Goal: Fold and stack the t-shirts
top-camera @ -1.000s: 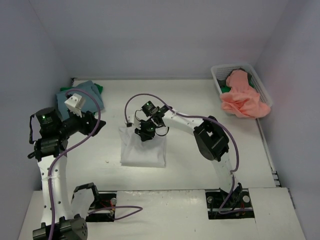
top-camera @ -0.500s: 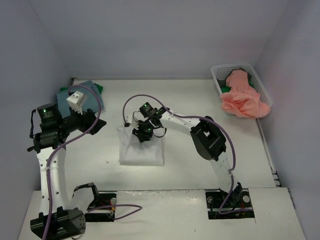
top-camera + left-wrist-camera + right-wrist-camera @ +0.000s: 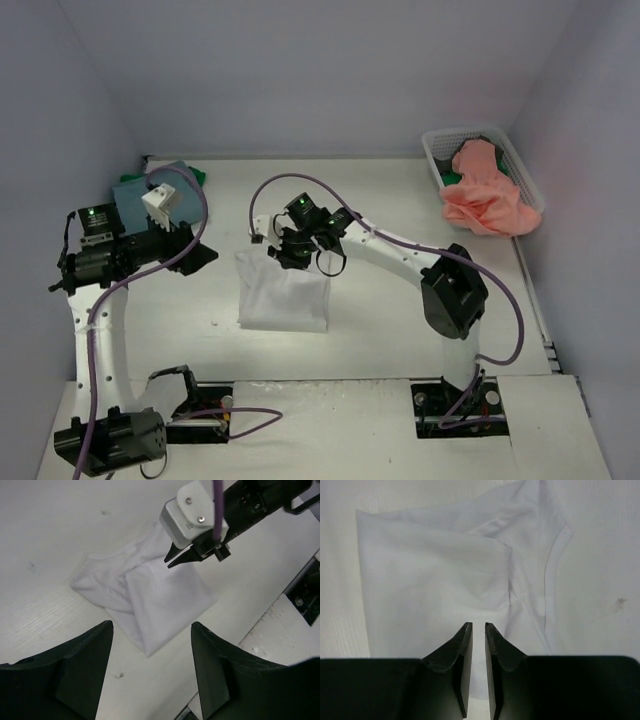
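Note:
A white t-shirt (image 3: 285,300) lies folded into a near-square at the table's middle, seen also in the left wrist view (image 3: 160,595) and the right wrist view (image 3: 430,580), collar to the right there. My right gripper (image 3: 283,256) (image 3: 475,625) points down at the shirt's far edge; its jaws stand a narrow slit apart with nothing pinched between them. My left gripper (image 3: 195,255) (image 3: 151,625) hangs wide open and empty, in the air left of the shirt. Folded t-shirts, light blue (image 3: 140,190) over green (image 3: 195,175), lie at the back left. A salmon t-shirt (image 3: 485,195) spills from the basket.
The white mesh basket (image 3: 440,145) stands at the back right against the wall, with a bit of green cloth (image 3: 452,178) under the salmon one. Purple cables loop over both arms. The arm bases sit in cut-outs at the near edge.
My right gripper has risen and its elbow has swung right. My left arm has shifted only slightly, gripper still open.

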You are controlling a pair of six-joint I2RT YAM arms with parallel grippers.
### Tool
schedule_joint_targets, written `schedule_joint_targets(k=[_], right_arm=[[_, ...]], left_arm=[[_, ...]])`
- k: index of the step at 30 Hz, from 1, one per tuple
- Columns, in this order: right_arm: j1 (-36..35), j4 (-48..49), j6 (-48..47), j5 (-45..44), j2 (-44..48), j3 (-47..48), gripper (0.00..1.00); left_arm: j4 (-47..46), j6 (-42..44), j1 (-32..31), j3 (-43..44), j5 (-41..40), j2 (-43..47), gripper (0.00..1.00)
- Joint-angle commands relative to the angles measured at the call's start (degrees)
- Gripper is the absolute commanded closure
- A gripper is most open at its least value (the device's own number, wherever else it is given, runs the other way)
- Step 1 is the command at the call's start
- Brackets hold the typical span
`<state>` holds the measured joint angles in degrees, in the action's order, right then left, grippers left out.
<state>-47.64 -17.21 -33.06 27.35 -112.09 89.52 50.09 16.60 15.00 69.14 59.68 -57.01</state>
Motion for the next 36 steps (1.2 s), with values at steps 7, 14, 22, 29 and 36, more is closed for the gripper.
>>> schedule_joint_targets(k=[7, 14, 22, 29, 36], right_arm=[[-5.36, -0.81, 2.38, 0.86, 3.47, -3.12, 1.00], [-5.98, 1.56, 3.79, 2.18, 0.56, -5.13, 1.00], [-6.33, 5.51, 6.07, 1.39, -0.14, -8.57, 1.00], [-6.68, 6.58, 8.01, -2.91, -3.57, -8.66, 1.00], [-2.39, 6.49, 8.63, -4.94, -5.33, -7.52, 1.00]], left_arm=[[4.50, 2.65, -7.26, -3.05, -0.88, -10.99, 0.48], [2.65, -0.16, -7.62, -4.89, 2.01, -19.53, 0.52], [2.03, -2.10, -7.10, -5.87, 5.09, -27.26, 0.52], [4.23, -1.40, -6.04, -3.67, 6.32, -37.80, 0.45], [2.31, -2.80, -5.86, -2.26, 7.47, -44.58, 0.41]])
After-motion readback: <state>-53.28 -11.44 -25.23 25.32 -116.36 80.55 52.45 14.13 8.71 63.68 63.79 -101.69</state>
